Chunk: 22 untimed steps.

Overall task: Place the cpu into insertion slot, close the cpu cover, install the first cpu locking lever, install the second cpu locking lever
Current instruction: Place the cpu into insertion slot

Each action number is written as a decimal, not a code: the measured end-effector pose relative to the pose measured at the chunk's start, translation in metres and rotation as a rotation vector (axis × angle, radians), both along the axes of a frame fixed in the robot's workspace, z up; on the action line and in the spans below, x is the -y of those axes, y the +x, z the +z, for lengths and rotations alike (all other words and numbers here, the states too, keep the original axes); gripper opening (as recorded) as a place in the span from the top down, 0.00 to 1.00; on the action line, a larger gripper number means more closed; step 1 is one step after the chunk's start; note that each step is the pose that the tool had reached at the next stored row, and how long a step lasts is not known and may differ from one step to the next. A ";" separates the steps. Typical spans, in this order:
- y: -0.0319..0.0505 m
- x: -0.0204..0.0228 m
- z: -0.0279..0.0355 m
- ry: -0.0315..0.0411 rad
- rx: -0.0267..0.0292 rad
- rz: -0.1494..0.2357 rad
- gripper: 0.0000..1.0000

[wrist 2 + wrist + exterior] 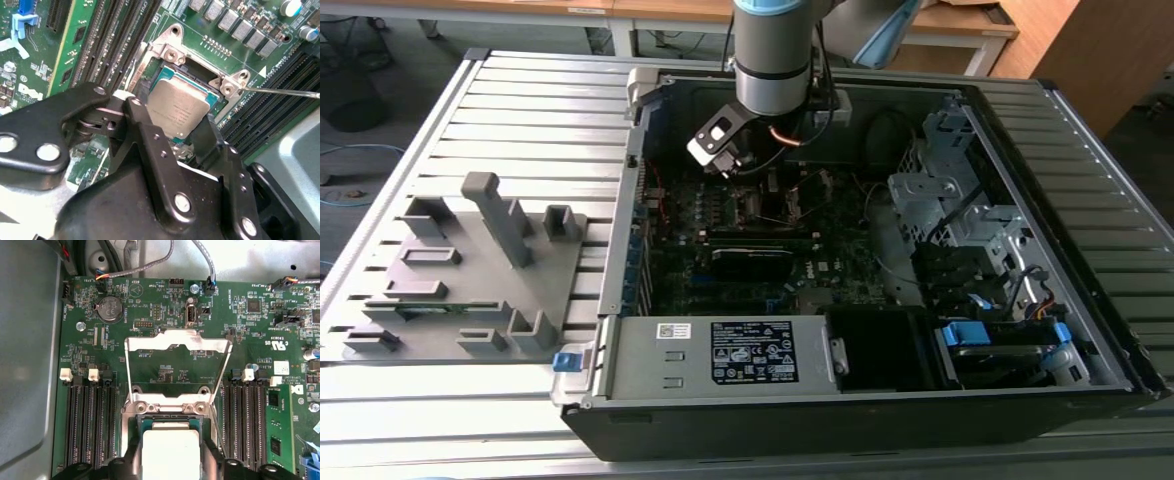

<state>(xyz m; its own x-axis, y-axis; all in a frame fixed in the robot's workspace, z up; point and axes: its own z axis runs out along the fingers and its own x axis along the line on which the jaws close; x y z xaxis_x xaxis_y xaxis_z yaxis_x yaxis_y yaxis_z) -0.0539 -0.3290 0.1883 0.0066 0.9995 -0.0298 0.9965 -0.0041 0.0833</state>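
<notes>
As far as both wrist views tell me, my black two-fingered claw (174, 116) is clamped on two opposite edges of the cpu (177, 102), a small flat square chip with a dull grey metal top. It sits over the insertion slot (192, 75), the dark square socket with a silvery rim; whether it is fully seated I cannot tell.

I judge the chip light, stiff and smooth-sided, so it could slip, and the socket contacts beneath it are likely fragile. The bare side edges are the place to hold it, level and with little force.

The cpu cover (150, 345), a thin silvery frame with a square window, stands open on its hinge beyond the socket. A thin silvery wire locking lever (285, 92) juts out free beside the socket. Long black memory slots (90, 425) crowd both sides, leaving little room.

In the exterior view the open black computer case (854, 410) lies on a grey slatted table (534, 90), with a grey moulded fixture (467, 290) at nine o'clock from the case.
</notes>
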 end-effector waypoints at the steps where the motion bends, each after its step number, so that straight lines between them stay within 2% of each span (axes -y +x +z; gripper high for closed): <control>1: 0.0000 0.0000 0.0000 -0.0005 0.0000 0.000 0.39; 11: -0.0002 0.0003 0.0032 -0.0020 -0.0010 0.000 0.39; 19: -0.0002 0.0003 0.0126 -0.0020 -0.0010 0.000 0.39; 22: -0.0001 0.0002 0.0135 -0.0018 -0.0009 0.000 0.39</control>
